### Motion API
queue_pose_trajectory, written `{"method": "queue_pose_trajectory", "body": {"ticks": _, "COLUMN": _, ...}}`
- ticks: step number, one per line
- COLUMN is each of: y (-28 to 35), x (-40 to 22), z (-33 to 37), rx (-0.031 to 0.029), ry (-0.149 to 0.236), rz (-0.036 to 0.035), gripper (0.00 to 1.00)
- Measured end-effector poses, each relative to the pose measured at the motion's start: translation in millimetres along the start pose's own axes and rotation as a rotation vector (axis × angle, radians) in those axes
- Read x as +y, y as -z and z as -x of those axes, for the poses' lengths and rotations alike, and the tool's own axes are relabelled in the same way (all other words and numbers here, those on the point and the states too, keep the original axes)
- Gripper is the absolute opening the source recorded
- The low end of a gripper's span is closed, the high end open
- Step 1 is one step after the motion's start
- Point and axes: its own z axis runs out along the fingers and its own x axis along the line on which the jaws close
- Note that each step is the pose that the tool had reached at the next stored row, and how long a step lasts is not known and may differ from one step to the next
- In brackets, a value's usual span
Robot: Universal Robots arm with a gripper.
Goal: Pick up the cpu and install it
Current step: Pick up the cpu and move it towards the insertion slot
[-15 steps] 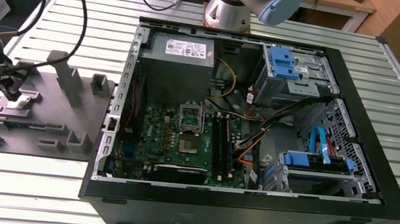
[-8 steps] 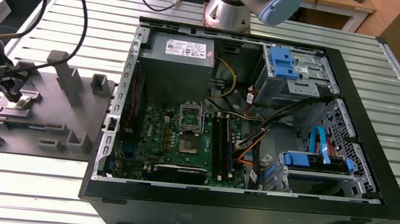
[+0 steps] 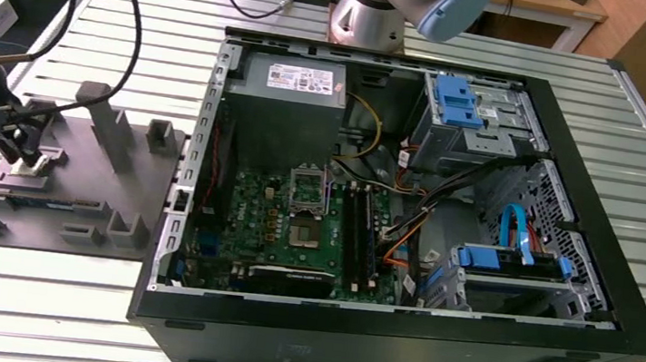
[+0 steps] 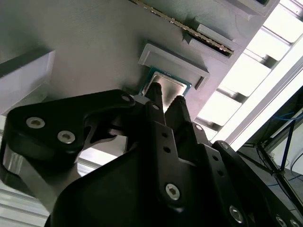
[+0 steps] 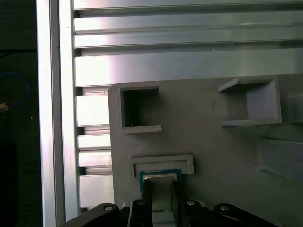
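The cpu (image 4: 168,83) is a small square chip with a silvery top. It lies in a shallow walled pocket of the grey moulded tray (image 3: 80,176), as both wrist views show (image 5: 160,178). My gripper (image 3: 22,151) hangs over the tray at the exterior view's left. Its two black fingertips (image 4: 154,91) stand a narrow gap apart, just over the chip's metal top. The gripper (image 4: 165,97) is open, and silver shows through the gap (image 5: 161,189). Nothing is lifted. The motherboard socket (image 3: 303,232) sits inside the open computer case (image 3: 403,336).
The tray carries several upright grey blocks (image 3: 104,120) and empty square pockets (image 5: 137,111). A long thin memory stick (image 3: 40,201) lies in the tray's slot. The slatted metal table (image 3: 42,295) runs all around. The arm's base (image 3: 373,13) stands behind the case.
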Motion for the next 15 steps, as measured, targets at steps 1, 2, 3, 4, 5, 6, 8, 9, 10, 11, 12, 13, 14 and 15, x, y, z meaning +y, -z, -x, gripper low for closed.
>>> {"method": "queue_pose_trajectory", "body": {"ticks": 1, "y": 0.0, "x": 0.0, "z": 0.0, "rx": 0.0, "ry": 0.0, "rz": 0.0, "gripper": 0.3}}
{"method": "queue_pose_trajectory", "body": {"ticks": 2, "y": 0.0, "x": 0.0, "z": 0.0, "rx": 0.0, "ry": 0.0, "rz": 0.0, "gripper": 0.36}}
{"method": "queue_pose_trajectory", "body": {"ticks": 3, "y": 0.0, "x": 0.0, "z": 0.0, "rx": 0.0, "ry": 0.0, "rz": 0.0, "gripper": 0.42}}
{"method": "queue_pose_trajectory", "body": {"ticks": 4, "y": 0.0, "x": 0.0, "z": 0.0, "rx": 0.0, "ry": 0.0, "rz": 0.0, "gripper": 0.47}}
{"method": "queue_pose_trajectory", "body": {"ticks": 5, "y": 0.0, "x": 0.0, "z": 0.0, "rx": 0.0, "ry": 0.0, "rz": 0.0, "gripper": 0.47}}
{"method": "queue_pose_trajectory", "body": {"ticks": 6, "y": -0.1, "x": 0.0, "z": 0.0, "rx": 0.0, "ry": 0.0, "rz": 0.0, "gripper": 0.53}}
{"method": "queue_pose_trajectory", "body": {"ticks": 8, "y": -0.1, "x": 0.0, "z": 0.0, "rx": 0.0, "ry": 0.0, "rz": 0.0, "gripper": 0.53}}
{"method": "queue_pose_trajectory", "body": {"ticks": 9, "y": -0.1, "x": 0.0, "z": 0.0, "rx": 0.0001, "ry": 0.0, "rz": -0.0001, "gripper": 0.6}}
{"method": "queue_pose_trajectory", "body": {"ticks": 10, "y": -0.9, "x": 0.0, "z": 0.0, "rx": -0.0003, "ry": 0.0, "rz": 0.0002, "gripper": 0.6}}
{"method": "queue_pose_trajectory", "body": {"ticks": 11, "y": -2.4, "x": -0.1, "z": 0.0, "rx": -0.0005, "ry": 0.0, "rz": 0.0003, "gripper": 0.6}}
{"method": "queue_pose_trajectory", "body": {"ticks": 12, "y": -3.7, "x": -0.1, "z": -0.1, "rx": -0.0002, "ry": 0.0, "rz": 0.0, "gripper": 0.6}}
{"method": "queue_pose_trajectory", "body": {"ticks": 13, "y": -4.8, "x": -0.2, "z": -0.1, "rx": 0.0, "ry": 0.0, "rz": -0.0001, "gripper": 0.6}}
{"method": "queue_pose_trajectory", "body": {"ticks": 14, "y": -5.9, "x": -0.2, "z": -0.1, "rx": -0.0001, "ry": 0.0, "rz": 0.0, "gripper": 0.6}}
{"method": "queue_pose_trajectory", "body": {"ticks": 15, "y": -6.7, "x": -0.3, "z": 0.0, "rx": -0.0001, "ry": 0.001, "rz": -0.0001, "gripper": 0.6}}
